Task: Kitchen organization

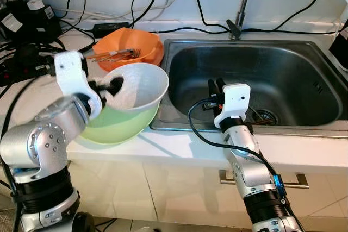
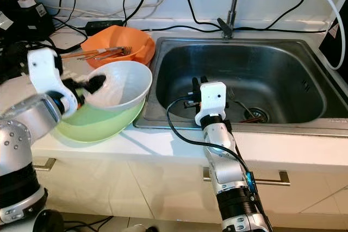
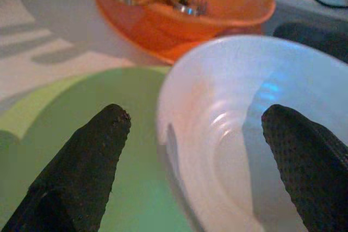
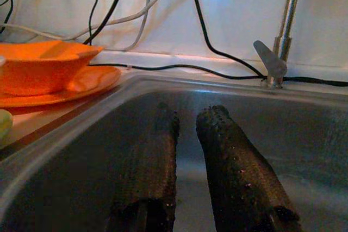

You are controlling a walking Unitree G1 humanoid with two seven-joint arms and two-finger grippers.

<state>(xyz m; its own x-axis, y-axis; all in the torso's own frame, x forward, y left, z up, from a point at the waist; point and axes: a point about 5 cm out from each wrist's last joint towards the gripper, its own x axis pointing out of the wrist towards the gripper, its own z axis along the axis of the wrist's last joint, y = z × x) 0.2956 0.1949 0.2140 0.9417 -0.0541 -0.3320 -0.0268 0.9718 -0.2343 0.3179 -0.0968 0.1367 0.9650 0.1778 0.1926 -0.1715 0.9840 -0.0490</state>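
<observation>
Left gripper (image 3: 190, 150) is spread wide, fingers straddling the near wall of the white bowl (image 1: 142, 86): one finger inside, one outside over the green bowl (image 1: 117, 126). Not clamped yet, as far as I can see. Right gripper (image 4: 198, 161) hangs over the sink (image 1: 283, 69), fingers nearly together, holding nothing.

Landmark = sink. Going by size:
- Green bowl sits on the counter (image 1: 179, 148) just beside the sink's left rim, a little back from the counter's front edge.
- White bowl rests tilted inside the green one, its rim leaning toward the sink.
- Orange bowl (image 1: 130, 44) lies behind both, near the sink's back left corner, on a matching orange plate (image 4: 81, 88), with some cutlery (image 1: 114, 54) in it.

Handling guess: white bowl looks like thin plastic, so light, a bit flexible, and smooth enough to slip. Pinch the wall just below the rim, where I already am; moderate squeeze, since a hard one could deform it. Being tilted and loose in the green bowl, it may rock or drag the green one on lift. Green bowl near the edge is the risk.
</observation>
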